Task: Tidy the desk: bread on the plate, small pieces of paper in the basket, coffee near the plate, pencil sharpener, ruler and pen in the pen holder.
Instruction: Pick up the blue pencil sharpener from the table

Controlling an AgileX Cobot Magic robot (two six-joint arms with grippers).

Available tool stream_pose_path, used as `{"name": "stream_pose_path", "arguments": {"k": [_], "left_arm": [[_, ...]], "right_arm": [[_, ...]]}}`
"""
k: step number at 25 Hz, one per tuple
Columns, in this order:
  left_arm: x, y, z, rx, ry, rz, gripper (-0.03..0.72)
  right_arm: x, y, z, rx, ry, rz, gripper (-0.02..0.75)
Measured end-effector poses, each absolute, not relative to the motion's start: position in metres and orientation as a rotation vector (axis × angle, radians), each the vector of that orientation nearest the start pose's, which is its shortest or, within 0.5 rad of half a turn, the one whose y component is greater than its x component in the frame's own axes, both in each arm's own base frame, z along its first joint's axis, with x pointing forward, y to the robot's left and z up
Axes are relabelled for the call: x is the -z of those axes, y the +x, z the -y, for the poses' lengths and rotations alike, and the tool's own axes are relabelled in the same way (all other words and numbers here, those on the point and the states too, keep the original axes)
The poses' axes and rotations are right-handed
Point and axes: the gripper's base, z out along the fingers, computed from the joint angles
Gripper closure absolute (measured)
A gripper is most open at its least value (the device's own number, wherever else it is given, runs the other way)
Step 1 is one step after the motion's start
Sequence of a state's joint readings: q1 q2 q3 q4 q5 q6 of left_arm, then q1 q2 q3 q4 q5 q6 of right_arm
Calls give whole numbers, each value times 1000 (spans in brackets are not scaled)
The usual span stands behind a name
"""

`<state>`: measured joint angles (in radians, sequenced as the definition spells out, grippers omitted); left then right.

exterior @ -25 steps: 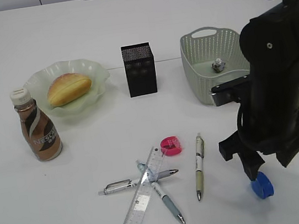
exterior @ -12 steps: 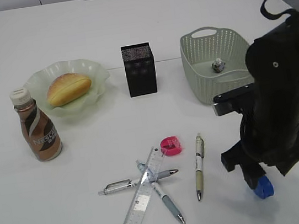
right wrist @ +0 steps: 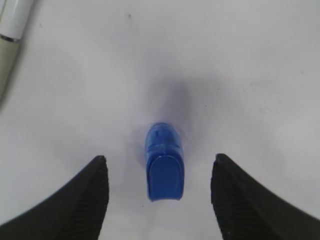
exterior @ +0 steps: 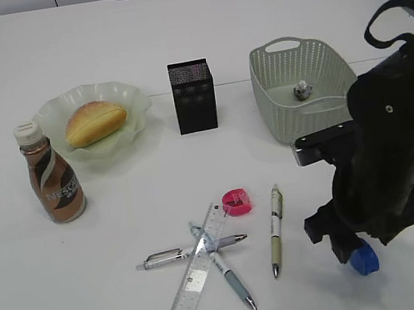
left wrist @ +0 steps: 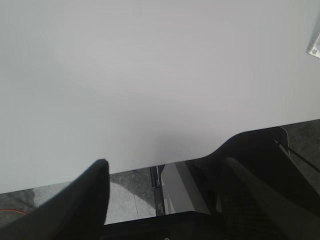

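A: One blue sharpener (right wrist: 163, 162) lies on the desk (exterior: 97, 31) between the right gripper's (right wrist: 160, 186) spread jaws, which have sunk lower around it.

B: Grasp next, I'd judge. The left gripper (left wrist: 165, 192) hangs spread too. Farther off, the holder (exterior: 192, 96) waits.

Desk (exterior: 135, 26) holds pens (exterior: 226, 264), ruler (exterior: 198, 268).
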<state>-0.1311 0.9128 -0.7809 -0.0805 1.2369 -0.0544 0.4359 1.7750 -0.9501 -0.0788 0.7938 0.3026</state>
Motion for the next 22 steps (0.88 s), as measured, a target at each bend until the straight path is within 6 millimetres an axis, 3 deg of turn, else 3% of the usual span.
{"name": "stream_pose_path", "arguments": {"k": [22], "left_arm": [[-294,133,25,153,85,-2856,191]], "right_arm": [[-125,267,-119,55,-300,-3072,237]]}}
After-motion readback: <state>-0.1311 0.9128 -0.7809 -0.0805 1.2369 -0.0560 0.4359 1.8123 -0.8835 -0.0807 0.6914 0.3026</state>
